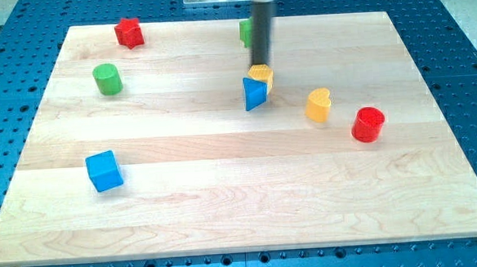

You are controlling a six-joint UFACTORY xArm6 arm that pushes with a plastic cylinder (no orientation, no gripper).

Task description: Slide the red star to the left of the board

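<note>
One red star [128,32] sits at the worktop's [226,199] eleven o'clock corner: small, rigid, probably light, its notched sides likely to twist under an off-centre shove. I have no jaws, only my tip [260,65], touching the yellow block [261,75] above the blue triangle [254,92], well apart from the star.

Place: it is looking like a robotics lab.
Sign: a blue metal table [455,48] with a grid of holes is lying under a wooden board [226,199].
Sign: small coloured blocks are sitting on it.
</note>
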